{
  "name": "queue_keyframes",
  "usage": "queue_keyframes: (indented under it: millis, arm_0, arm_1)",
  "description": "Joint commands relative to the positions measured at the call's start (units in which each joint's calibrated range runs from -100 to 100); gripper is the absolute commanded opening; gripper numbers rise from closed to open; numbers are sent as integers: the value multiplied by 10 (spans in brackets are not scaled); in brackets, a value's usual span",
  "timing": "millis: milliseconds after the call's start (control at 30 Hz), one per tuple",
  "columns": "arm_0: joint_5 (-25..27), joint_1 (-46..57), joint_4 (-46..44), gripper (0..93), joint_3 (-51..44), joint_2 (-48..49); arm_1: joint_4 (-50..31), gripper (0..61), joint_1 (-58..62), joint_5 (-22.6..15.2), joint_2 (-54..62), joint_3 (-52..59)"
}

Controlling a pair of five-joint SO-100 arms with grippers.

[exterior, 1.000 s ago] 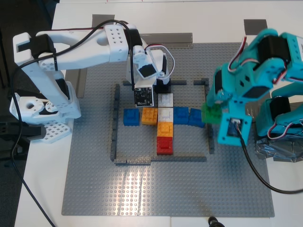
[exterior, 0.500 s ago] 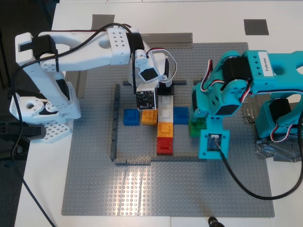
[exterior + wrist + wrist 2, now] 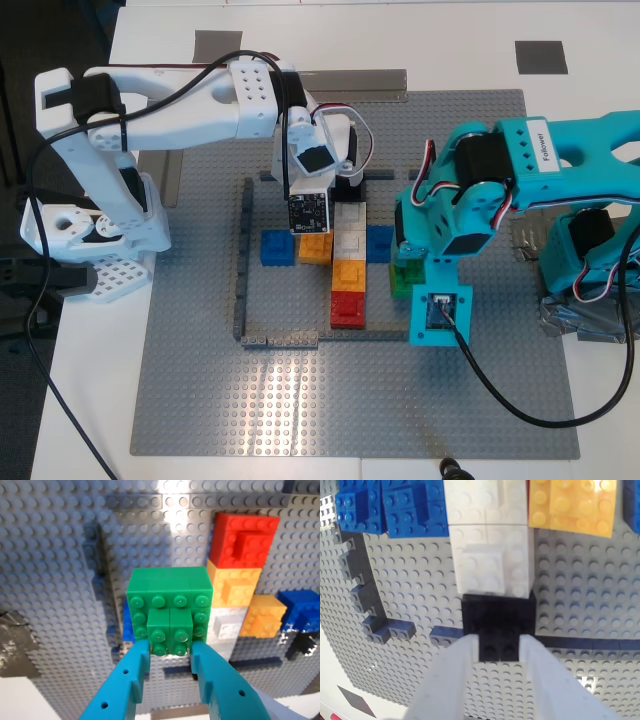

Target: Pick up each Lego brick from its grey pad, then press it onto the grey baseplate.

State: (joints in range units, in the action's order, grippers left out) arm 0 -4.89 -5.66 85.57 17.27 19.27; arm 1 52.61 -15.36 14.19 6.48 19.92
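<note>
The green Lego brick (image 3: 170,605) is clamped by its raised centre block in my first gripper (image 3: 170,649), the teal one. In the exterior view the green brick (image 3: 404,278) sits inside the dark wall (image 3: 242,260), just right of the red and orange bricks, under my first gripper (image 3: 410,272). Whether it touches the studs I cannot tell. My second gripper (image 3: 499,642), the white one, is shut on the black Lego brick (image 3: 497,622) against a white brick (image 3: 492,565). Both stand over the grey baseplate (image 3: 300,400). Two grey pads (image 3: 217,44) (image 3: 541,56) lie bare at the back.
Blue (image 3: 278,247), orange (image 3: 315,247), white (image 3: 350,225) and red (image 3: 348,307) bricks form a cross inside the wall. Part of a blue brick (image 3: 128,627) shows under the green one. Crumpled grey tape (image 3: 585,315) and the teal arm's base stand at the exterior view's right.
The teal arm has swung toward the exterior view's left and lowered, carrying the green brick from the wall's right side to beside the red and orange bricks. The white arm has barely moved.
</note>
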Motion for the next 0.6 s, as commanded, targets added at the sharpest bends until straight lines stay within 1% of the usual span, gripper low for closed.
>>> queue_keyframes:
  millis: [0, 100, 367, 567]
  arm_0:
    - [-1, -3, -6, 0, -12, -22]
    - [-1, -3, -6, 0, -24, -50]
    - [-2, -3, -6, 0, -59, -63]
    - [-2, -3, -14, 0, -60, -63]
  arm_1:
    - [8, 181, -6, 2, 7, -18]
    - [11, 200, -6, 1, 7, -18]
    - [17, 198, -6, 0, 12, -18]
    - [34, 190, -8, 1, 26, -20]
